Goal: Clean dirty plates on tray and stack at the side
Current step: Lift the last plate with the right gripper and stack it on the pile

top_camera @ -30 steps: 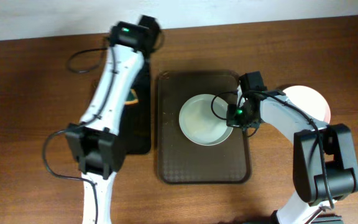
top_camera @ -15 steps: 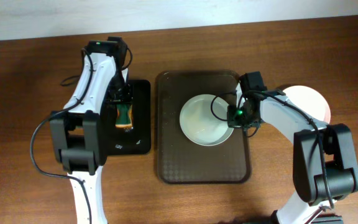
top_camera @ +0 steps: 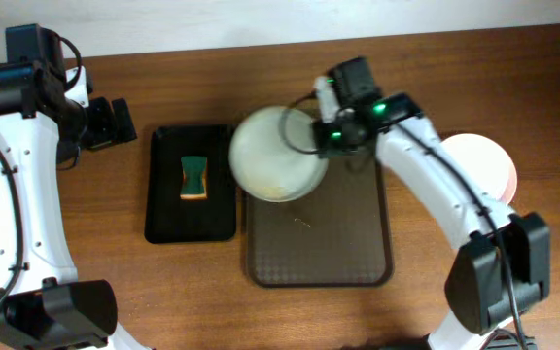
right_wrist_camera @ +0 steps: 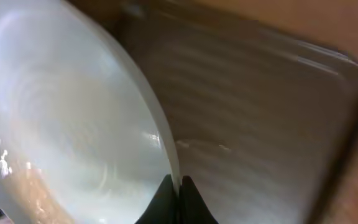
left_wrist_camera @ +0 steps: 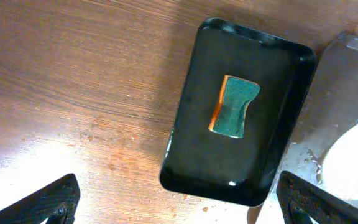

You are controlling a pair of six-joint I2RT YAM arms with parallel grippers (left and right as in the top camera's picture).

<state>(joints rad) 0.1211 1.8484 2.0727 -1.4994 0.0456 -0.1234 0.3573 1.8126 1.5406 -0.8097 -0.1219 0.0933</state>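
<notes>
Wooden table [top_camera: 455, 87] under tray [top_camera: 319, 255]; right tool [right_wrist_camera: 174, 194] pinches a plate [top_camera: 265, 156], left tool [left_wrist_camera: 178, 186] gapes empty

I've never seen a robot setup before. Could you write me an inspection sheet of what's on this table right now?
Surface: brown wooden table, no spills seen.
Job's things: white plate held by its rim over a corner of the brown tray; second plate on the table at the right, partly behind the right arm.
Clutter: black tray with a green and orange sponge lying in it.
Hands: left hand open, holding nothing; right hand shut on the white plate's rim.
Cables: black cables along both arms, one looping over the held plate.
Surroundings: pale wall behind the table; nothing else seen.
</notes>
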